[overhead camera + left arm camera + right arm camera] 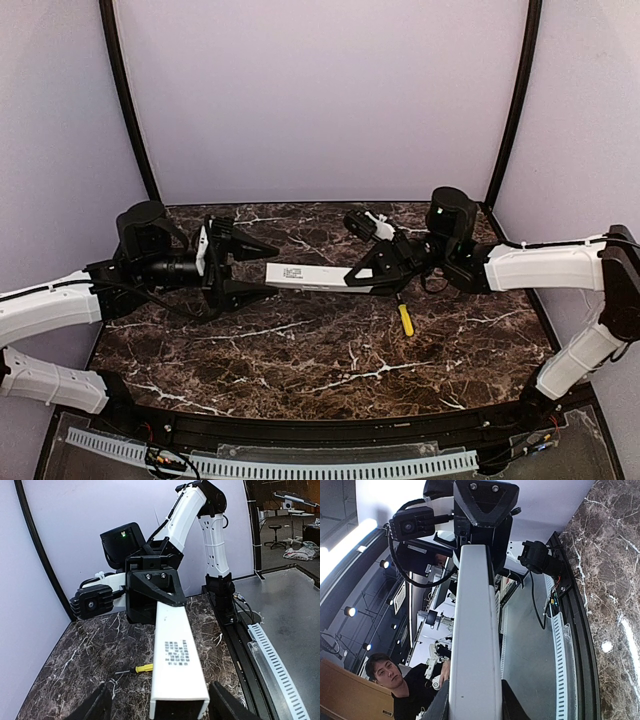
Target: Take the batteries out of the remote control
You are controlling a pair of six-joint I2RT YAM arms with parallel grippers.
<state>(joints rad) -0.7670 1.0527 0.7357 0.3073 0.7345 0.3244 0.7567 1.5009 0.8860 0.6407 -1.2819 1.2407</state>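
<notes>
The white bar-shaped remote control (318,277) hangs level above the marble table, between the two arms. My right gripper (374,272) is shut on its right end; in the right wrist view the fingers (439,706) press both sides of the remote (475,630). My left gripper (258,268) is open, its jaws wide apart around the remote's left end without touching it. In the left wrist view that gripper (160,709) frames the remote (176,670), whose near end looks dark and hollow. No batteries show in any view.
A yellow-handled screwdriver (405,320) lies on the table (300,350) below the right gripper; it also shows in the left wrist view (143,668). Purple walls and black posts enclose the back and sides. A black rail runs along the near edge.
</notes>
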